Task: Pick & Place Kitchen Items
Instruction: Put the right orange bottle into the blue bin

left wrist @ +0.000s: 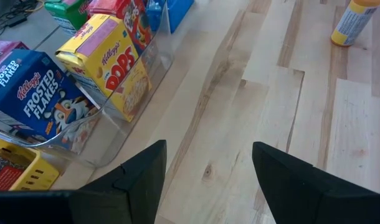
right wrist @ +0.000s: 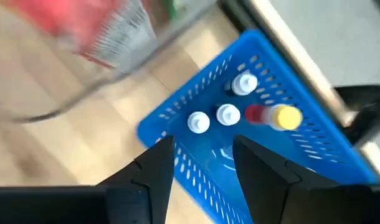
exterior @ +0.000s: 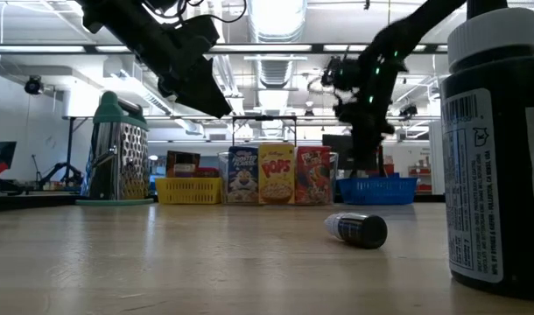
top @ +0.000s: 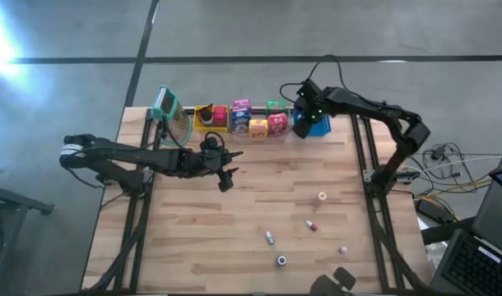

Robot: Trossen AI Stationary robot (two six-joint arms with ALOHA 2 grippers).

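Left gripper (top: 227, 177) is hovering over bare wood near the table's middle, fingers (left wrist: 140, 180) spread apart, gripping nothing. Behind the left arm a box grater (top: 170, 115) is standing at the back-left corner, clear of the arm in the low view. Along the back edge: yellow bin (top: 210, 117), contents too dark to name from above; then the clear bin (left wrist: 109, 134) with the Frosted Flakes box (left wrist: 37, 106), Pops box (left wrist: 115, 68) and a red cereal box (exterior: 313, 176) whose top is cut off in the left wrist view. A green box (top: 276, 107) is sitting behind them, mostly hidden.

Right gripper (top: 303, 117) is hanging over the blue bin (right wrist: 196, 155), jaws parted, empty. Inside the bin: three white-capped bottles (right wrist: 228, 114) and a yellow-capped one (right wrist: 283, 117); the rest is blurred.

Loose on the table toward the front right: an orange-capped bottle (top: 323, 197), a red-tipped piece (top: 311, 224), a small white bottle (top: 270, 238), a dark-capped jar (top: 281, 261), and a tiny item (top: 343, 249) I can't identify.
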